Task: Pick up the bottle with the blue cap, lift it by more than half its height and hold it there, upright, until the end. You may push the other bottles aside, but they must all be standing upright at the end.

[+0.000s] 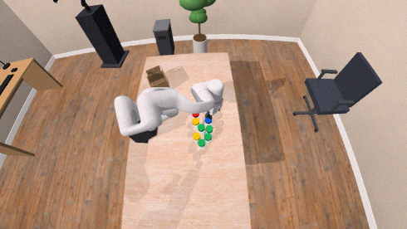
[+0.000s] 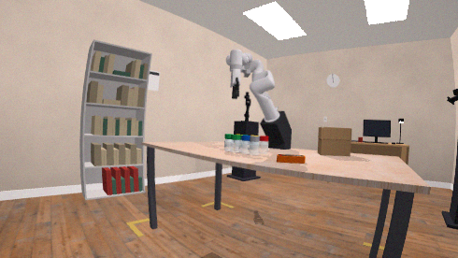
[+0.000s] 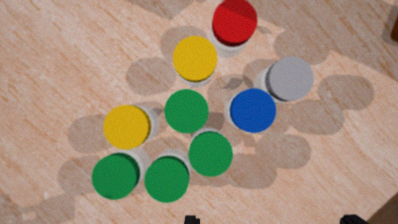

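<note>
The gripper (image 2: 235, 90) hung high above the bottle cluster, its fingers spread wide with nothing between them and touching nothing. In the wrist view the bottles stood packed together on the table (image 3: 60, 60): from the left, green- and yellow-capped ones, then the blue-capped bottle (image 3: 253, 110), with a grey-capped bottle (image 3: 290, 78) just beside it to the far right and a green cap near on its left. Bare table lay to its near right. No labels or writing were readable.
</note>
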You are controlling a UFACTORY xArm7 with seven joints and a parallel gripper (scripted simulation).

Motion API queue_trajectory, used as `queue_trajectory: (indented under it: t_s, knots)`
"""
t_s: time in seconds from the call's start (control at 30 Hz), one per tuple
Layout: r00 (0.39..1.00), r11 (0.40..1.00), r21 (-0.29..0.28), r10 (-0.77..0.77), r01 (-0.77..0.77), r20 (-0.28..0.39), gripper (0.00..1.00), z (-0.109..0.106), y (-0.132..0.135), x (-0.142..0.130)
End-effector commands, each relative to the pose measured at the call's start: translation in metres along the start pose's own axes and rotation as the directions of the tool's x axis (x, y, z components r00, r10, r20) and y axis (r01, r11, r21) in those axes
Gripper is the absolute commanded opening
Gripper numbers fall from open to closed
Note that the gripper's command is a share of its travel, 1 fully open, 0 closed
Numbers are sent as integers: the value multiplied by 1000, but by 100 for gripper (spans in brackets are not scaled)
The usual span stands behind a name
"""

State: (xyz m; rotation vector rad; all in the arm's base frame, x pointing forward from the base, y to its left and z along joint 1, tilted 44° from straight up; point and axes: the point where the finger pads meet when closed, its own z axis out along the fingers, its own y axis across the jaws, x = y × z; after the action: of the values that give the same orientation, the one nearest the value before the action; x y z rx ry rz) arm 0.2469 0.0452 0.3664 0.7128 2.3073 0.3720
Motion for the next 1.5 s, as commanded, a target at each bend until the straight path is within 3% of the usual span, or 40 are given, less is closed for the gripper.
queue_trajectory:
  t_s: [0.0,0.67,1.47]
  knots:
    - [1000,1000,-2,1,-1,2,79,-1,1,-1]
    - [999,999,-3,37,-37,10,79,1,4,2]
    - [952,952,-4,305,-305,21,79,20,27,29]
